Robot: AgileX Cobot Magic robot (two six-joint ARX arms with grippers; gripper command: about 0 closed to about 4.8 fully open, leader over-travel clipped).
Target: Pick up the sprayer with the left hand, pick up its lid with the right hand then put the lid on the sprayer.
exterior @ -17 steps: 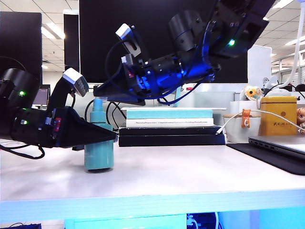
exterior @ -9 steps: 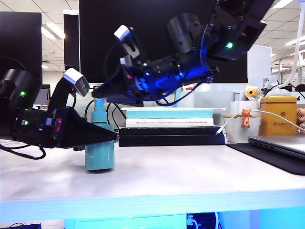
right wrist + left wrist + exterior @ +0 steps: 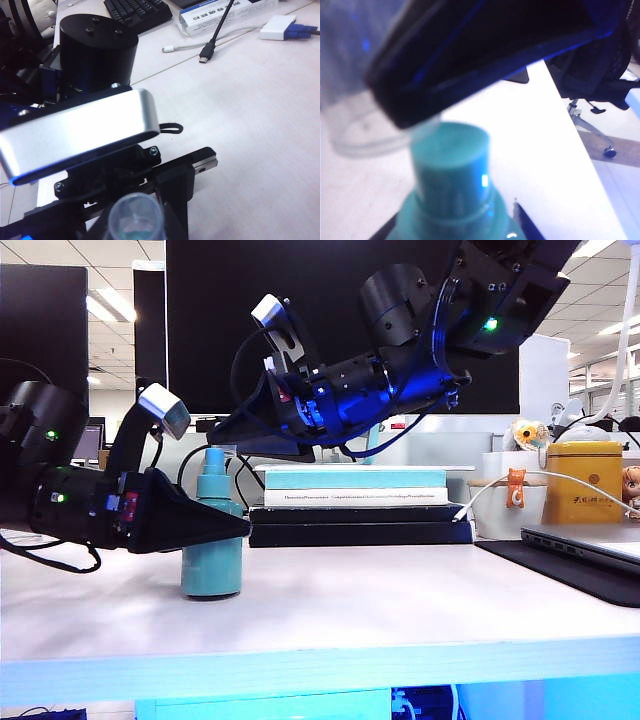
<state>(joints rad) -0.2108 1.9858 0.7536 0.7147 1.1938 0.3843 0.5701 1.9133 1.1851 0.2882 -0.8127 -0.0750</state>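
Sprayer (image 3: 211,562) stands upright on the white counter (image 3: 400,610), left of the stacked books (image 3: 357,506). The left gripper (image 3: 232,526) comes in level from the left, its fingers grasping the teal body around the middle. Above it, the right gripper (image 3: 222,432) slants down over the nozzle, fingers clenched on the clear lid (image 3: 136,217). From the right wrist, the lid hangs open end down with teal showing through it; from the left wrist it sits just beside the nozzle tip, not yet seated.
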